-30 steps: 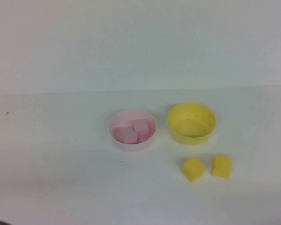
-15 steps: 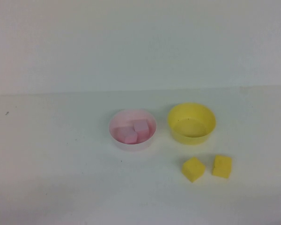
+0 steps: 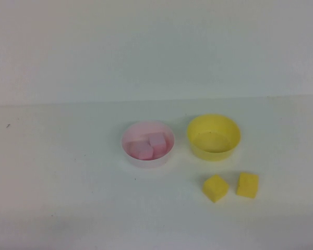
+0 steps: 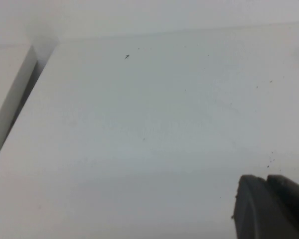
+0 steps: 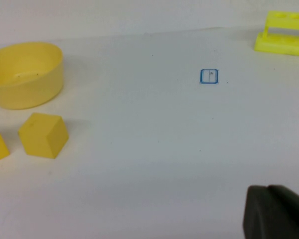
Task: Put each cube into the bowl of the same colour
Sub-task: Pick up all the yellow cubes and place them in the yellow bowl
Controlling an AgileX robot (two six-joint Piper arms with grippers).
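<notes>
Pink bowl (image 3: 147,143) mid-table holds both pink cubes (image 3: 148,145). Yellow bowl (image 3: 214,136) just to its right, no cubes inside. Two yellow cubes (image 3: 215,188) (image 3: 247,185) on the table toward the near edge from it. Left gripper (image 4: 271,206) and right gripper (image 5: 276,211) each over bare table; finger state: both closed, empty.

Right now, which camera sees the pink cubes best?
The high view: both pink cubes lie in the pink bowl. The right wrist view shows only the yellow things; the left wrist view shows bare table. Only a dark tip of each gripper shows, left and right.
</notes>
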